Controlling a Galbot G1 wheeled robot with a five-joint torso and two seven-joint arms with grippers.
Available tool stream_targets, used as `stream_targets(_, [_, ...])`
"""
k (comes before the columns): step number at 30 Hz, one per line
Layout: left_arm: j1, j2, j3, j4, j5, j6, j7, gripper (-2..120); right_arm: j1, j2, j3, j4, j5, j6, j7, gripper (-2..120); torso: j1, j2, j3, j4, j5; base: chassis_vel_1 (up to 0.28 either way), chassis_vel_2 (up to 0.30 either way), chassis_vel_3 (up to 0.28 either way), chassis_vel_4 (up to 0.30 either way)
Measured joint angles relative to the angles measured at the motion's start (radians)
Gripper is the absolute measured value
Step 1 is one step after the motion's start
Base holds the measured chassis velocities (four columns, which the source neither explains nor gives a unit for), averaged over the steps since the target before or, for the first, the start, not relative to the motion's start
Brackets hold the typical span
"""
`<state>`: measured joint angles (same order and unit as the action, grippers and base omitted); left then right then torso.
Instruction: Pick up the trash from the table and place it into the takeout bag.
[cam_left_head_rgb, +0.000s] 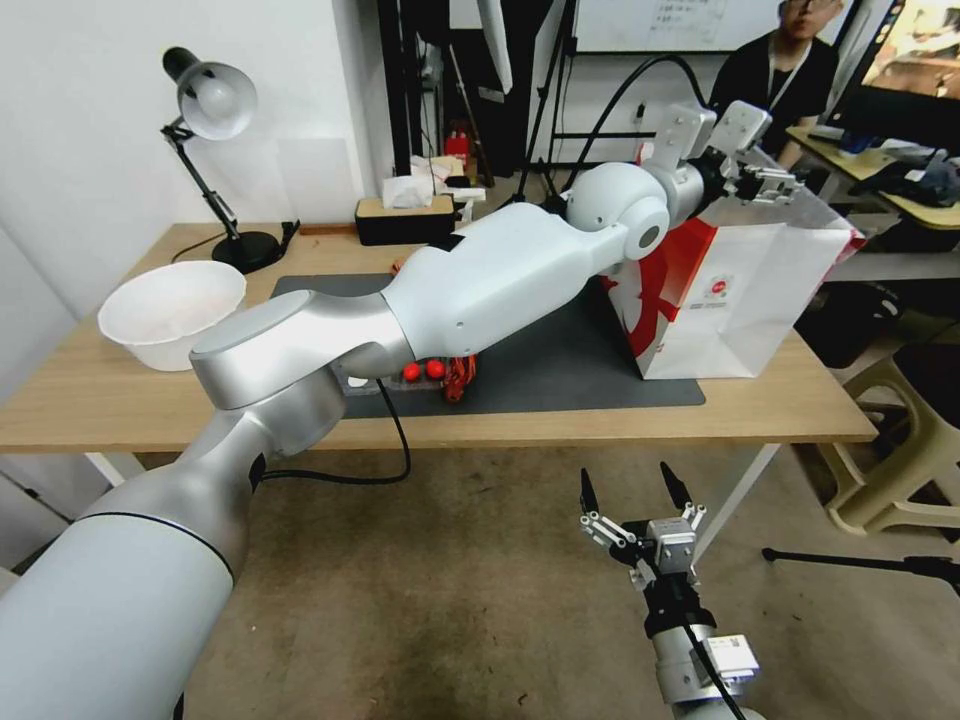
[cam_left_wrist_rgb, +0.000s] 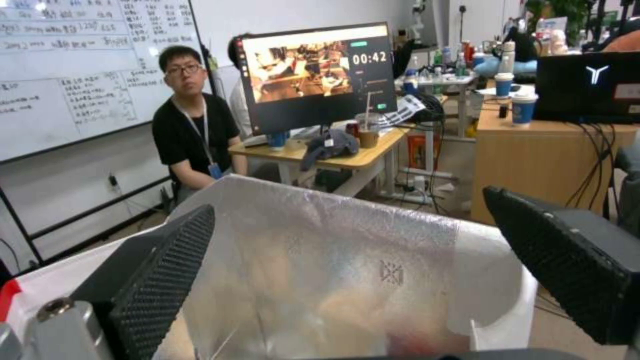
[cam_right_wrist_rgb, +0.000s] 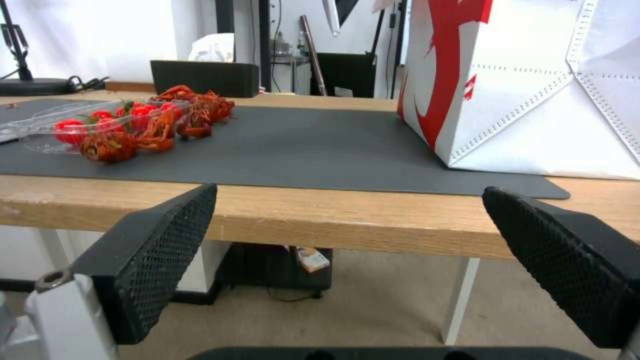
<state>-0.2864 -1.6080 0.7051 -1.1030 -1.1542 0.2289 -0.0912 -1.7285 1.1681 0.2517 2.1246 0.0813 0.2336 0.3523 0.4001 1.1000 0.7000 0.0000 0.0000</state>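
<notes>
My left arm reaches across the table (cam_left_head_rgb: 100, 400) to the takeout bag (cam_left_head_rgb: 740, 300), white with red side panels, standing on the right end of the dark grey mat (cam_left_head_rgb: 580, 370). The left gripper (cam_left_head_rgb: 772, 184) hovers open over the bag's mouth with nothing in it. In the left wrist view its fingers (cam_left_wrist_rgb: 160, 280) frame the bag's silver-foil inside (cam_left_wrist_rgb: 333, 260); what lies at the bottom is too blurred to tell. Trash (cam_left_head_rgb: 442, 372), a clear tray of cherry tomatoes with red crayfish beside it, sits on the mat near the front edge. My right gripper (cam_left_head_rgb: 636, 500) is open just in front of the table's front edge.
A white bowl (cam_left_head_rgb: 170, 310), a desk lamp (cam_left_head_rgb: 215, 100) and a black tissue box (cam_left_head_rgb: 405, 220) stand on the table's left and back. A beige stool (cam_left_head_rgb: 900, 440) is beside the table's right end. A person sits behind the bag.
</notes>
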Motion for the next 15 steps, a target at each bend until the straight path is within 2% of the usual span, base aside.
stream_targets(6, [-0.003, 0.017, -0.007, -0.025, -0.004, 0.000, -0.024, 100, 0.000, 0.002, -0.002, -0.002, -0.001, 0.000, -0.001, 100, 0.000, 0.000, 0.000, -0.0004, 0.0000, 0.000, 0.000, 0.000, 0.000])
stream_targets(7, [-0.001, 0.041, -0.017, -0.044, -0.008, -0.001, -0.034, 100, 0.002, 0.003, -0.004, -0.003, -0.001, 0.000, -0.001, 100, 0.000, 0.000, 0.000, -0.0003, 0.0000, 0.000, 0.000, 0.000, 0.000])
stream_targets(8, [0.010, 0.093, -0.021, -0.079, -0.012, -0.013, -0.042, 100, 0.003, 0.005, -0.007, -0.004, -0.002, 0.000, -0.002, 100, 0.000, 0.000, 0.000, -0.0002, -0.0001, 0.000, 0.000, 0.000, 0.000])
stream_targets(9, [0.010, 0.093, -0.021, -0.079, -0.012, -0.013, -0.042, 100, 0.003, 0.005, -0.007, -0.004, -0.002, 0.000, -0.002, 100, 0.000, 0.000, 0.000, -0.0002, -0.0001, 0.000, 0.000, 0.000, 0.000])
stream_targets(11, [0.043, 0.198, -0.007, -0.165, -0.014, -0.042, -0.067, 100, 0.003, 0.009, -0.011, -0.006, -0.006, 0.000, -0.004, 100, 0.000, 0.000, 0.000, 0.0003, -0.0003, 0.000, 0.000, 0.000, 0.000])
stream_targets(12, [0.043, 0.198, -0.007, -0.165, -0.014, -0.042, -0.067, 100, 0.003, 0.009, -0.011, -0.006, -0.006, 0.000, -0.004, 100, 0.000, 0.000, 0.000, 0.0003, -0.0003, 0.000, 0.000, 0.000, 0.000])
stream_targets(14, [0.079, 0.264, -0.005, -0.235, -0.008, -0.053, -0.069, 100, -0.007, 0.018, -0.008, -0.005, -0.013, 0.002, -0.004, 100, 0.000, 0.000, 0.000, 0.0005, -0.0004, 0.000, 0.000, 0.000, 0.000])
stream_targets(15, [0.079, 0.264, -0.005, -0.235, -0.008, -0.053, -0.069, 100, -0.007, 0.018, -0.008, -0.005, -0.013, 0.002, -0.004, 100, 0.000, 0.000, 0.000, 0.0005, -0.0004, 0.000, 0.000, 0.000, 0.000])
